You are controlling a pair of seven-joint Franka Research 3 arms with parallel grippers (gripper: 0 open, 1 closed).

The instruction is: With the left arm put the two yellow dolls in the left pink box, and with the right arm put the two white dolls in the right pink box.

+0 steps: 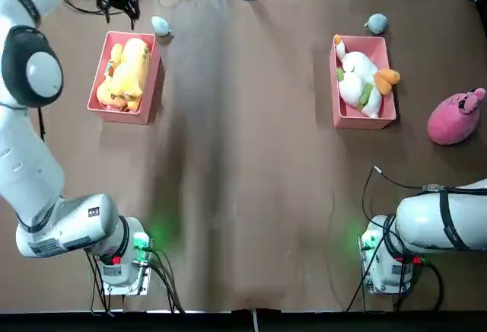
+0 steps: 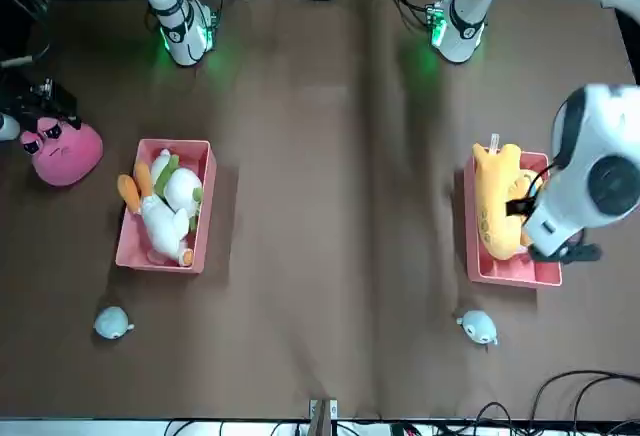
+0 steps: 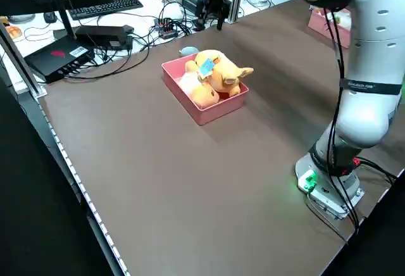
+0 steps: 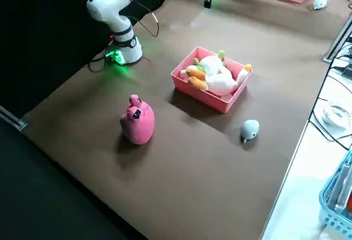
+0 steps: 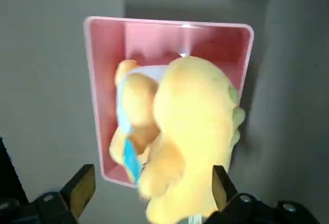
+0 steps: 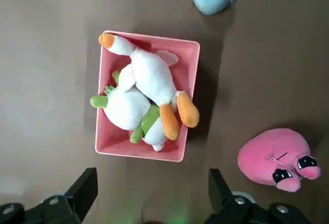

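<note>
We find the left gripper (image 5: 149, 196) hanging with jaws apart over the left pink box (image 1: 101, 96), which holds both yellow dolls (image 1: 128, 69), and the right gripper (image 6: 149, 196), likewise spread, above the right pink box (image 1: 341, 115), which holds both white dolls (image 1: 358, 77).

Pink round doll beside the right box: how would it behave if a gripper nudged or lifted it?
The pink doll looks like stuffed plush, so probably light and squashy under fingers. Its rounded body stands free on the table, so a nudge would likely tip or roll it.
</note>
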